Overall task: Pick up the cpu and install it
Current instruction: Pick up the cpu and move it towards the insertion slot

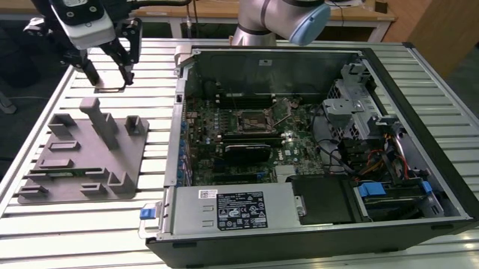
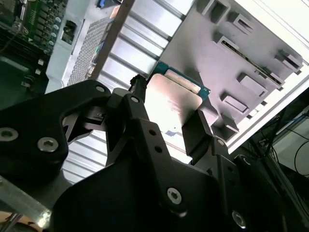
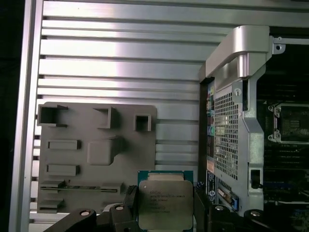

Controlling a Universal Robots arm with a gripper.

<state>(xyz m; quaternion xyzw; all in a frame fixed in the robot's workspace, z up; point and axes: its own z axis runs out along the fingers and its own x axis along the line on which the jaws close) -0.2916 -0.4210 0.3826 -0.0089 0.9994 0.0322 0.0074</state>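
Note:
My gripper hangs over the slatted table at the exterior view's far left, above the back end of the grey fixture plate. It is shut on the cpu, which sits between the two black fingers, clear of the table. In the first wrist view the cpu shows its silvery top and green edge, a finger pressing on each side. The second wrist view shows the cpu from below, held in the gripper. The silver-framed socket lies on the motherboard inside the open computer case.
The fixture plate has raised posts and slots, one tall post standing near the gripper. The case's silver side wall and handle rise between the gripper and the socket. Black parts and cables fill the case's front.

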